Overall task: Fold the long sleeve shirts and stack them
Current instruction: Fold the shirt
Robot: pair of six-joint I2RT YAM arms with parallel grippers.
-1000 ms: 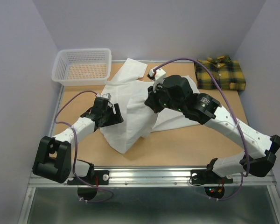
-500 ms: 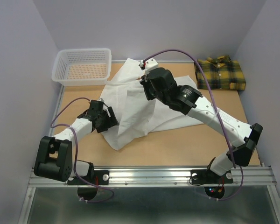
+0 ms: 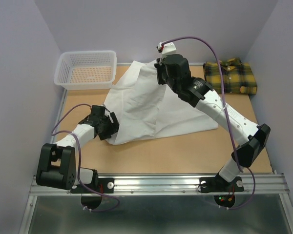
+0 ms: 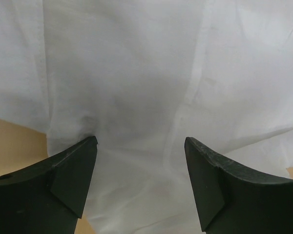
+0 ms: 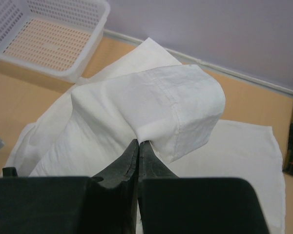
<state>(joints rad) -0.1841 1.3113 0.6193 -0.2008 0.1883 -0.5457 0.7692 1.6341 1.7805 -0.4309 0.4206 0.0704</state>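
The white shirt [image 3: 141, 105] lies spread across the middle of the table. My right gripper [image 3: 161, 73] is shut on a hemmed edge of it [image 5: 156, 105] and holds that edge lifted near the far side. My left gripper [image 3: 109, 128] is open at the shirt's near left corner, its fingers either side of the white cloth [image 4: 136, 97] without pinching it. The plaid shirt [image 3: 231, 76] lies folded at the far right corner.
A white mesh basket [image 3: 86, 69] stands at the far left corner; it also shows in the right wrist view [image 5: 49, 36]. Walls close the table at the back and both sides.
My right gripper has carried the shirt's edge away toward the far side, holding the cloth up in a slope. My left gripper has drawn back a little toward the near left.
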